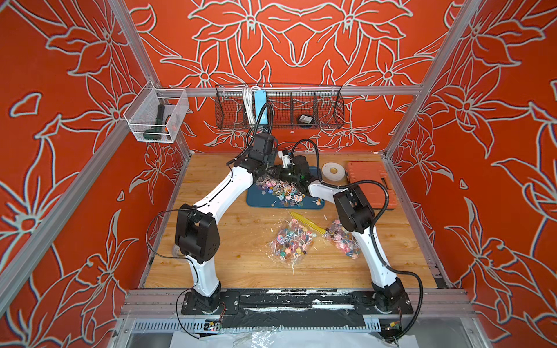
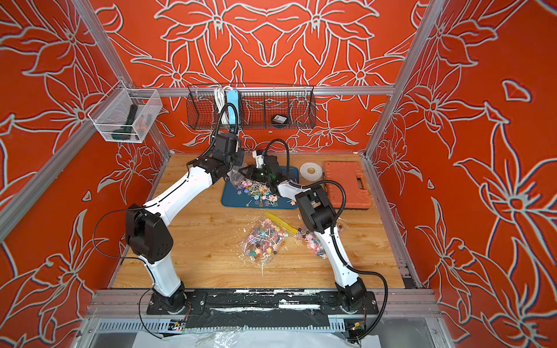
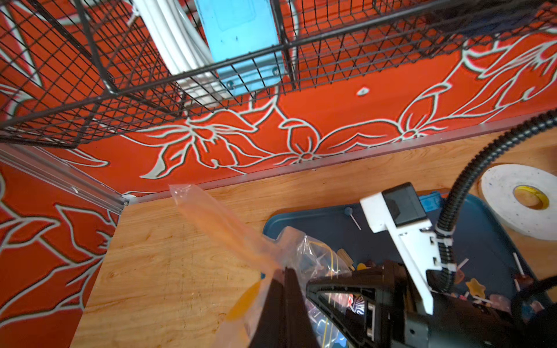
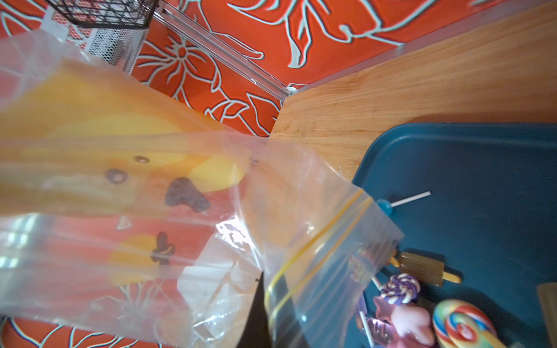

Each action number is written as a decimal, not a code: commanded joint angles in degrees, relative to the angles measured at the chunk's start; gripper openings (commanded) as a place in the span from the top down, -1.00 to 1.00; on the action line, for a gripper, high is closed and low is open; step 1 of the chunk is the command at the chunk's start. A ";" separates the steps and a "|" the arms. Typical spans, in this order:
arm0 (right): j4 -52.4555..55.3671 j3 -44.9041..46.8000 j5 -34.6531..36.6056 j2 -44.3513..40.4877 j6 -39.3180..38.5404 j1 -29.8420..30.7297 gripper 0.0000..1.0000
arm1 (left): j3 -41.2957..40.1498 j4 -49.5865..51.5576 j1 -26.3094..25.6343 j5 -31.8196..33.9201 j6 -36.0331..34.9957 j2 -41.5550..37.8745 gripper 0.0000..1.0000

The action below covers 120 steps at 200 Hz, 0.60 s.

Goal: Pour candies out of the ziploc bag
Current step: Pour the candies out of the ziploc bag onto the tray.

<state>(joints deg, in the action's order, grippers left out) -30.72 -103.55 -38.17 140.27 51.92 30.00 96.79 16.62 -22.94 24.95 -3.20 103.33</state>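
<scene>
A clear ziploc bag with a yellow zip line hangs over the back of a dark blue tray, held between my two arms. My left gripper is shut on one edge of the plastic. My right gripper is shut on the edge by the zip line, right beside the left. The candies, small coloured lollipops on white sticks, lie heaped on the tray below the bag. Whether any are left inside the bag does not show.
Two more clear bags of lollipops lie on the wooden table in front of the tray, with a yellow strip between them. A white tape roll and an orange tool case sit right of the tray. A black wire basket hangs on the back wall.
</scene>
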 commanded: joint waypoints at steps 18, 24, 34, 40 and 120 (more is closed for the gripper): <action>3.57 7.05 1.26 -3.06 -1.41 0.41 1.00 | -0.30 -8.59 -0.43 5.60 -0.84 -8.09 1.00; 2.88 7.88 1.13 -3.81 -1.23 0.35 1.00 | -0.96 -8.46 -0.44 6.25 -0.77 -8.72 1.00; 1.87 9.42 0.98 -5.35 -0.96 0.41 1.00 | -1.95 -8.00 -0.44 7.21 -0.67 -9.70 1.00; 1.49 10.38 1.00 -6.26 -0.95 0.47 1.00 | -2.55 -7.58 -0.44 7.80 -0.58 -10.33 1.00; 3.24 18.21 -0.41 -17.59 -4.17 3.27 1.00 | -15.71 -2.88 6.97 12.20 6.89 -20.99 1.00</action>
<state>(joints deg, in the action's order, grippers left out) -33.67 -87.07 -38.48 124.38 50.96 32.16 82.74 16.34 -19.99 33.15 -0.12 87.74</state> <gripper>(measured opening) 0.050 0.046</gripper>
